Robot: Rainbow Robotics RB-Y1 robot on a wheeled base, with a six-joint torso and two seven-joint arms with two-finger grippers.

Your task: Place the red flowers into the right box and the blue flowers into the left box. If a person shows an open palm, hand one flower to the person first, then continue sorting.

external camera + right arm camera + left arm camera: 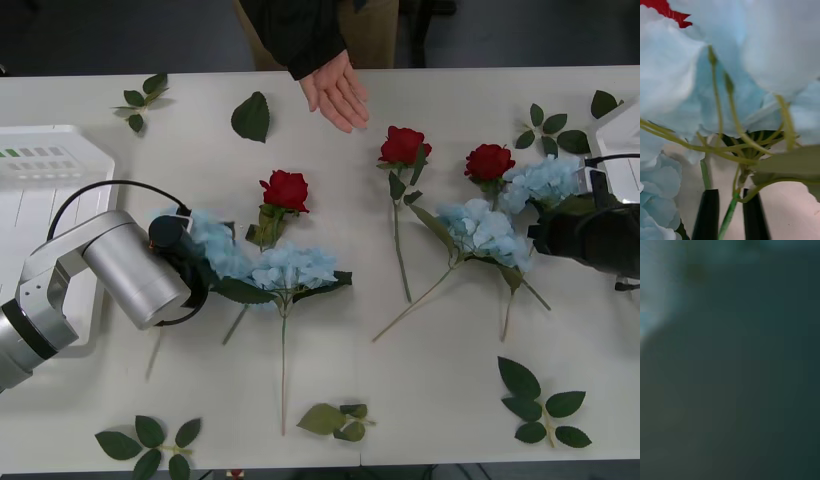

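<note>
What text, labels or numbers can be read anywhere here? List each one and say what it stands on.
None can be read. The left box carries a row of small green and grey marks near its far rim, too small to tell whether they are letters. The flowers, leaves and table bear no writing.

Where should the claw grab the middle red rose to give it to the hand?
Grab the middle rose on its bare stem, below the leaves, coming straight down from above. The stem lies flat on the table, thin and straight, with open space both sides. The bloom is soft and would squash.
</note>
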